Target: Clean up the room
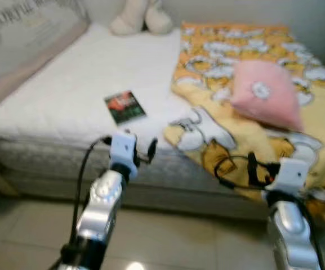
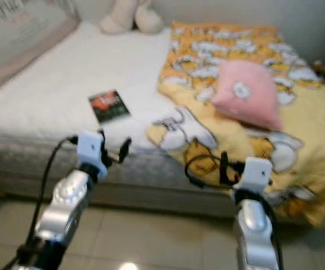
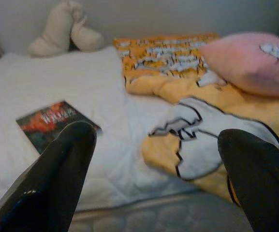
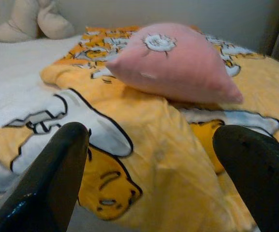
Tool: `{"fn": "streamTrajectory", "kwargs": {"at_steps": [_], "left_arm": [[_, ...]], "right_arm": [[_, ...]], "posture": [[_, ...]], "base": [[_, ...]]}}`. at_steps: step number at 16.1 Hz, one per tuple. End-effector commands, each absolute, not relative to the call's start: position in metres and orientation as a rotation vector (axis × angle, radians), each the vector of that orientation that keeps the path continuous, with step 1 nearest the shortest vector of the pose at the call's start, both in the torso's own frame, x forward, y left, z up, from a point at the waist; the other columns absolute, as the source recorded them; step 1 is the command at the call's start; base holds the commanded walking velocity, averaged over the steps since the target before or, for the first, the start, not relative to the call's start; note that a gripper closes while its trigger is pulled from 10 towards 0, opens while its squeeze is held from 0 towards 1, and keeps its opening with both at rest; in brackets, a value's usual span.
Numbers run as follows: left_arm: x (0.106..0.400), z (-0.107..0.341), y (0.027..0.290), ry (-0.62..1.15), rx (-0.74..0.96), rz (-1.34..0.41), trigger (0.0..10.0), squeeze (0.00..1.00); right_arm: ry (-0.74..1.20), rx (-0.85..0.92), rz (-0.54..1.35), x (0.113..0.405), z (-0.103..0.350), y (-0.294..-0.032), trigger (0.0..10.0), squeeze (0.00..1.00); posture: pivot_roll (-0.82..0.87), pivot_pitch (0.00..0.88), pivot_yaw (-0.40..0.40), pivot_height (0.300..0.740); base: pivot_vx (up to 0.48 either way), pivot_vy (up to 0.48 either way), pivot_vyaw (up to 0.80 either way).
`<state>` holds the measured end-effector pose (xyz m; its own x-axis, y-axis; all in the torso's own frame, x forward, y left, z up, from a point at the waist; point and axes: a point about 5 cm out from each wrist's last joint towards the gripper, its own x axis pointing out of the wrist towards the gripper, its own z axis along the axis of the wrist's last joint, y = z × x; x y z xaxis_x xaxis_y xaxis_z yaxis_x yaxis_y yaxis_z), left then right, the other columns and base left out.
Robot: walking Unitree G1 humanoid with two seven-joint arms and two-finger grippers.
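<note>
Bed [image 1: 66,95], wall [image 1: 235,11] and tiled floor [image 1: 168,236] ahead of me.
White quilted mattress against a pale wall; what looks like a printed headboard cushion [image 1: 16,34] on my left.

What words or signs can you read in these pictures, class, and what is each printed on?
Book on the white bed: whitish title lettering over a red patch on a dark cover, too blurred to read.
Headboard cushion: large grey lettering, cut off and blurred, not readable.
Yellow blanket and pink pillow: cartoon pictures, no readable words.
</note>
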<state>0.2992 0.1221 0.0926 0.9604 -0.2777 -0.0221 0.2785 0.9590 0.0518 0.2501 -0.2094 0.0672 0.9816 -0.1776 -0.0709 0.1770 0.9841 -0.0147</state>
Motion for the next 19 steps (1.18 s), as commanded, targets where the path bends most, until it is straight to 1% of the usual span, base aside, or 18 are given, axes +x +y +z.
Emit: {"fn": "streamTrajectory", "kwargs": {"at_steps": [1,5,9,11,13,14,15,19], "left_arm": [[0.301,0.092,0.125,0.020,0.069,-0.283,10.0,0.00],[0.301,0.092,0.125,0.019,0.068,-0.282,10.0,0.00],[0.300,0.089,0.128,0.033,0.059,-0.262,10.0,0.00],[0.301,0.089,0.133,0.031,0.063,-0.225,10.0,0.00],[0.304,0.094,0.133,0.008,0.095,-0.236,10.0,0.00],[0.306,0.100,0.131,-0.024,0.136,-0.254,10.0,0.00],[0.308,0.102,0.130,-0.026,0.141,-0.262,10.0,0.00],[0.310,0.102,0.126,-0.021,0.118,-0.287,10.0,0.00]], "right_arm": [[0.066,-0.007,-0.153,0.254,0.067,-0.203,10.0,0.00],[0.071,-0.014,-0.132,0.255,0.065,-0.199,10.0,0.00],[0.069,-0.027,-0.119,0.255,0.064,-0.199,10.0,0.00],[0.050,-0.055,-0.111,0.255,0.066,-0.201,10.0,0.00],[0.032,-0.093,-0.095,0.256,0.069,-0.200,10.0,0.00],[0.027,-0.113,-0.092,0.257,0.070,-0.200,10.0,0.00],[0.026,-0.116,-0.094,0.258,0.070,-0.201,10.0,0.00],[0.006,-0.121,-0.100,0.261,0.074,-0.204,10.0,0.00]], "posture": [[-0.07,0.000,0.053,0.740],[-0.06,0.000,0.048,0.740],[-0.05,0.000,0.045,0.740],[-0.05,0.000,0.045,0.740],[-0.06,0.000,0.049,0.740],[-0.06,0.000,0.050,0.740],[-0.06,0.000,0.051,0.740],[-0.07,0.000,0.060,0.740]], "base": [[0.000,-0.416,0.00],[0.000,-0.416,0.00],[0.336,-0.326,0.00],[0.000,0.000,0.00],[0.000,0.000,0.00],[0.480,0.000,0.00],[0.480,0.000,0.00],[0.480,0.000,0.00]]}}
